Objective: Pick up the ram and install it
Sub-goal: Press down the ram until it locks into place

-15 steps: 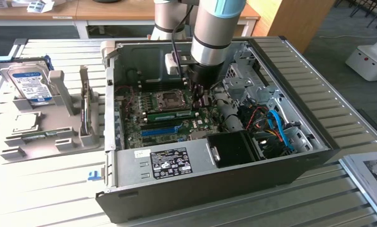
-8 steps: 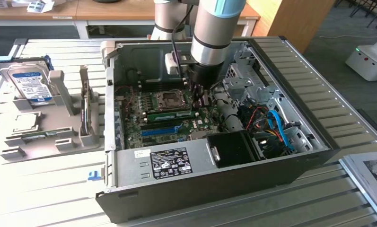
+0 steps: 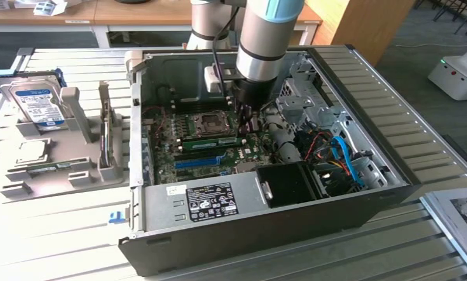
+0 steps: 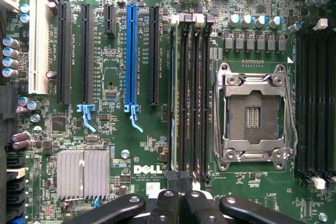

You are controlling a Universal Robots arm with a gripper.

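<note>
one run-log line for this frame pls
phase: install | claw: shut, over end of DIMM slots | ram: upright in slot beside CPU socket | held: nothing visible

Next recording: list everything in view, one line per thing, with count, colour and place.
computer case: one, black, open, on the slatted table
motherboard: one, green, inside the case
ram: one, green, on edge beside the processor socket, by the pincer's tip
processor socket: one, silver frame, on the board
long slot strip: one, bright blue, on the board
heatsink: one, silver, on the board
hard drive: one, silver with a blue label, upright in the grey holder at the exterior view's left
arm: one, silver and pale blue, reaching into the case
pincer: one, black, shut, over the memory slots
</note>
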